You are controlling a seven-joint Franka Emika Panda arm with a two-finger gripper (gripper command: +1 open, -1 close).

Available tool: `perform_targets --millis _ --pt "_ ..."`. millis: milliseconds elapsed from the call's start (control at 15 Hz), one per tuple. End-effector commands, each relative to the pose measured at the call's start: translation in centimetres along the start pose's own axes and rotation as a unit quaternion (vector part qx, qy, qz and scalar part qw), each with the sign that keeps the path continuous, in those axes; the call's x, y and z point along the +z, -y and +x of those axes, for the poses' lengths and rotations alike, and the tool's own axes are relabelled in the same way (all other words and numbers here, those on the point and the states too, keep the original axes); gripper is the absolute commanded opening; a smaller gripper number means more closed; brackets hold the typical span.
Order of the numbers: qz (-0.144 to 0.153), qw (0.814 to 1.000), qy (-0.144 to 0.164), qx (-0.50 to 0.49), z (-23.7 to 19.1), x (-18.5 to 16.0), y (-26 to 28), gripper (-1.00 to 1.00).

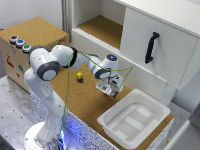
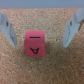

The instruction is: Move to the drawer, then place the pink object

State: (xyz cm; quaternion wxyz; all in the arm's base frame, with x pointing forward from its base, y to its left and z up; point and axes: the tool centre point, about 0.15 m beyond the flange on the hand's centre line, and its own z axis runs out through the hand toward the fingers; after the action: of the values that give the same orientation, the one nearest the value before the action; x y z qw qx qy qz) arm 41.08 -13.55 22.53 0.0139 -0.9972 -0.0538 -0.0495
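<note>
In the wrist view the pink object [image 2: 35,44], a small cube with a dark letter on its face, lies on the cork surface between my two fingertips [image 2: 9,30]. The jaws stand apart on either side of it with a gap on each side. My gripper [image 2: 39,42] is open. In the exterior view the gripper [image 1: 111,86] is low over the cork top, and the pink object is hidden beneath it. The drawer, a wide white tray with raised floor panels, sits toward the exterior view's right and nearer the camera than the gripper.
A small yellow block stands on the cork to the exterior view's left of the gripper. A white panel with a black handle [image 1: 152,47] is behind. A cork box with coloured buttons [image 1: 20,42] is at the left.
</note>
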Motion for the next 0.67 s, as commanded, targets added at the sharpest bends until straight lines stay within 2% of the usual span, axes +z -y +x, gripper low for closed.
perform_targets --millis 0,200,267,600 --pt "0.009 1.0 -0.008 0.001 2.35 2.52 1.84 1.0" --pt "-0.003 1.0 -0.005 0.014 2.82 3.22 2.22 1.0" --pt "-0.012 1.0 -0.009 0.024 2.89 3.35 1.94 -1.0" --pt "-0.02 0.999 -0.009 0.036 2.73 2.69 1.26 -1.0"
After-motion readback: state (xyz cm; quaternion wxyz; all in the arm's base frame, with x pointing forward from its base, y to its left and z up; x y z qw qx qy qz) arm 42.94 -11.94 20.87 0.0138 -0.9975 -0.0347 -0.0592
